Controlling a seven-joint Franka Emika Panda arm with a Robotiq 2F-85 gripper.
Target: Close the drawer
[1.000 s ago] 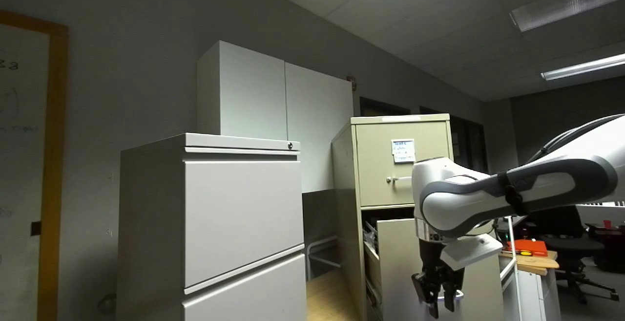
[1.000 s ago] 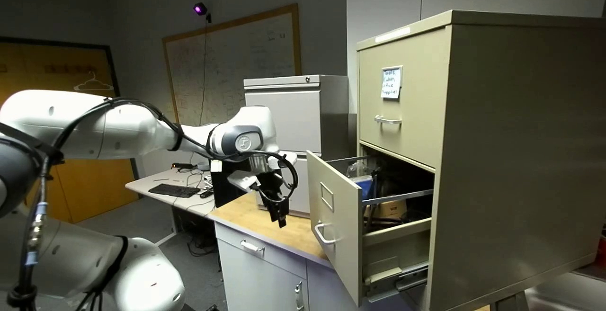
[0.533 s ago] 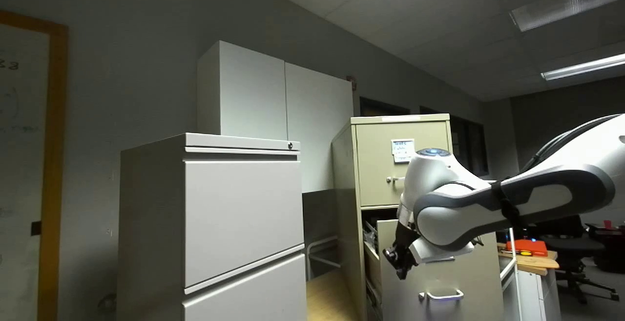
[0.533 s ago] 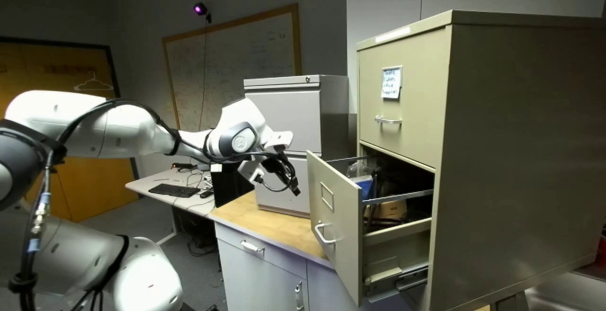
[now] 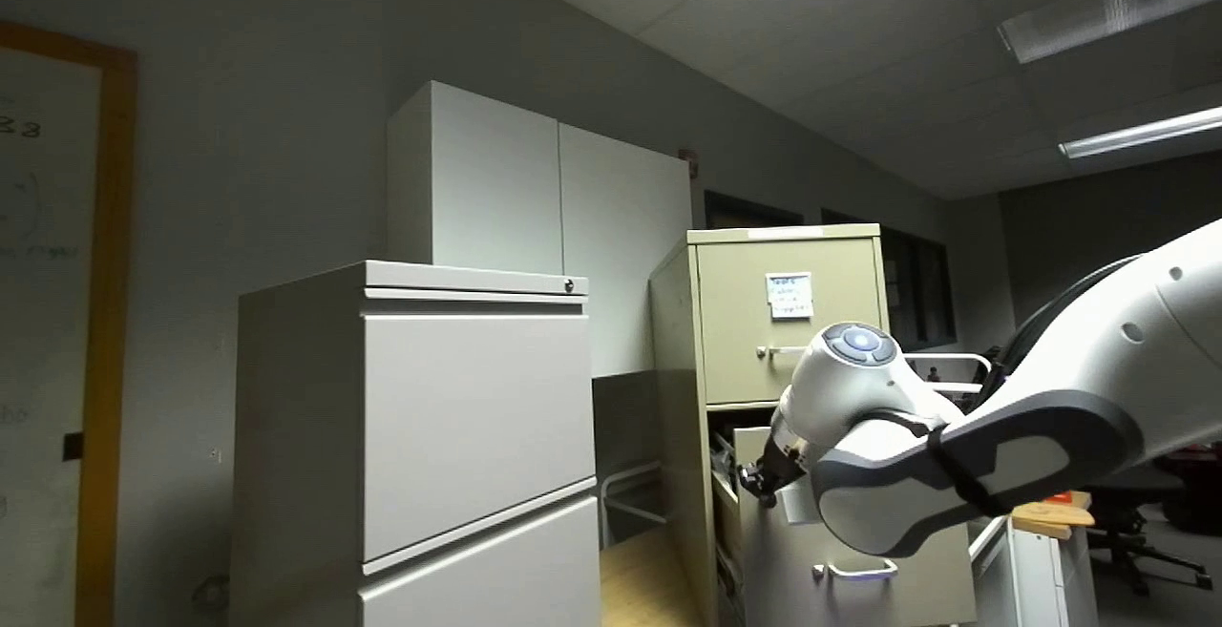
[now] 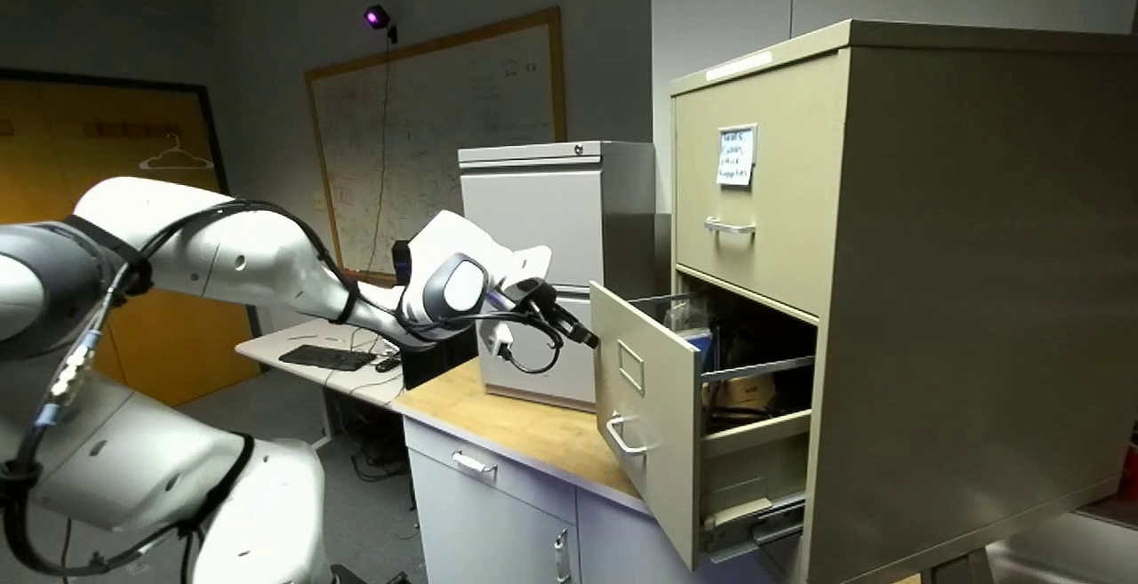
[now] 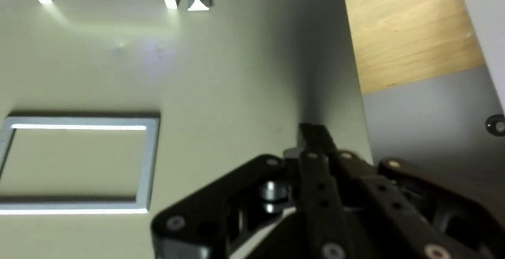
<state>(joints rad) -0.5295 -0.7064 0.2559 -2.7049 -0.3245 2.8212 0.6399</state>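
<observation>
Touching front of partly open drawer (image 6: 665, 433): gripper (image 7: 314, 131) (jaws together).

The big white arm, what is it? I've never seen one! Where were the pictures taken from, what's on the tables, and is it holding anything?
That is a white jointed robot arm. At its end is a black two-fingered gripper, a bit like a pinching hand. Two pictures come from cameras standing in the room, looking from different places. The close-up comes from the arm's own wrist, looking past the gripper at a beige metal filing drawer, which stands open. A light-grey metal cabinet stands on a pale wooden countertop, and a black keyboard lies on a light-coloured desk. The gripper is shut and holds nothing. It seems to touch the drawer's front, so perhaps it means to push it closed.
</observation>
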